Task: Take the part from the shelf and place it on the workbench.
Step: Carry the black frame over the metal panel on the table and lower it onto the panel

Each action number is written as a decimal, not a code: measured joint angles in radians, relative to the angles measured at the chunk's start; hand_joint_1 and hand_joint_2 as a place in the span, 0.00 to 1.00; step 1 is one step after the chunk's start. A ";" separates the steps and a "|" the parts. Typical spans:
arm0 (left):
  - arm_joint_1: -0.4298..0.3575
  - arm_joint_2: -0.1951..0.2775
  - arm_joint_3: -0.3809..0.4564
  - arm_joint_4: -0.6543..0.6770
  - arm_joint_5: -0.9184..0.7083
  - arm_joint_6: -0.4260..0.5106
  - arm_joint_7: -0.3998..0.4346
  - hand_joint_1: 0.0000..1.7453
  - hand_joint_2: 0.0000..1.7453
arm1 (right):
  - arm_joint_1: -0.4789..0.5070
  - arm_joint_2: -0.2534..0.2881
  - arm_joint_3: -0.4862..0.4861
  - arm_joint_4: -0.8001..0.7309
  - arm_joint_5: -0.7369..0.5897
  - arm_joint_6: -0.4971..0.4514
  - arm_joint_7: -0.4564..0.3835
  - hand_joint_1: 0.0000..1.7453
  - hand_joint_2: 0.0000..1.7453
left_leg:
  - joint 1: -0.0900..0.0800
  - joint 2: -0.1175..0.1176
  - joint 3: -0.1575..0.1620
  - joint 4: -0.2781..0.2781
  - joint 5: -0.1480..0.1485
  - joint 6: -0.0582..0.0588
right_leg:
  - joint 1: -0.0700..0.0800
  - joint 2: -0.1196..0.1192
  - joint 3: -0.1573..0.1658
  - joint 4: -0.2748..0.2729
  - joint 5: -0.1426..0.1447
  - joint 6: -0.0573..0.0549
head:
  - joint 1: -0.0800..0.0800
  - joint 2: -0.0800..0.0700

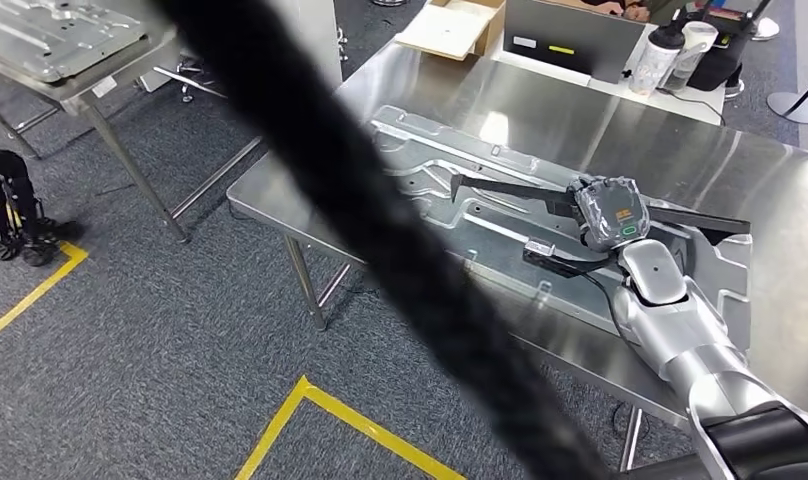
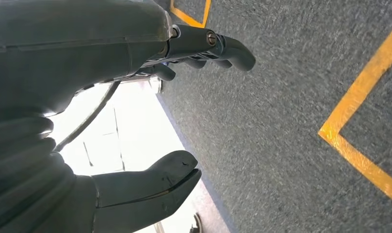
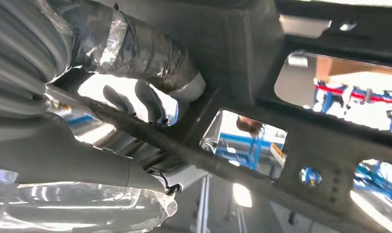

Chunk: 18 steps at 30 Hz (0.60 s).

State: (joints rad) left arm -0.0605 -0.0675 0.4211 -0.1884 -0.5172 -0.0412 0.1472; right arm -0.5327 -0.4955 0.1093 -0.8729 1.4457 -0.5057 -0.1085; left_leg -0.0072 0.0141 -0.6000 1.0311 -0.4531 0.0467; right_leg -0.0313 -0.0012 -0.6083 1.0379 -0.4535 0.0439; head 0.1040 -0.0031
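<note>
Silver right arm (image 1: pixel 680 340), black cable alongside; grey right hand (image 1: pixel 608 210) shows an orange marking and green light.

No legible text or labels

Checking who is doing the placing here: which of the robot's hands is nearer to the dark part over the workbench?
Right. The right hand grips the dark part above the workbench. The left hand hangs over the carpeted floor, holding nothing, away from the part.
</note>
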 joint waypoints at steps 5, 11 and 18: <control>-0.001 -0.001 0.008 0.000 -0.011 -0.007 -0.001 0.00 1.00 | -0.036 0.041 0.005 0.139 0.021 -0.009 0.021 1.00 1.00 | 0.004 0.000 0.003 -0.004 0.005 0.005 | 0.008 0.003 0.001 0.001 -0.001 -0.016 | -0.001 0.000; -0.001 -0.001 0.015 0.000 -0.023 -0.017 -0.010 0.00 1.00 | -0.085 0.090 0.008 0.292 0.034 -0.004 0.049 1.00 1.00 | 0.009 0.000 0.008 -0.008 0.006 -0.024 | 0.014 0.003 0.002 0.002 -0.002 -0.021 | -0.001 0.000; -0.002 -0.002 0.021 0.000 -0.027 -0.029 -0.012 0.00 1.00 | -0.125 0.136 0.007 0.386 0.037 0.022 0.053 1.00 1.00 | 0.010 0.001 0.014 -0.008 0.004 -0.030 | 0.017 0.004 0.011 -0.002 -0.002 -0.021 | -0.001 0.000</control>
State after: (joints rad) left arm -0.0622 -0.0690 0.4417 -0.1884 -0.5439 -0.0706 0.1349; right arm -0.6581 -0.3594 0.1163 -0.4867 1.4828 -0.4832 -0.0554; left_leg 0.0027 0.0147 -0.5857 1.0233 -0.4495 0.0169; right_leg -0.0146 0.0030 -0.5969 1.0355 -0.4556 0.0232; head 0.1034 -0.0031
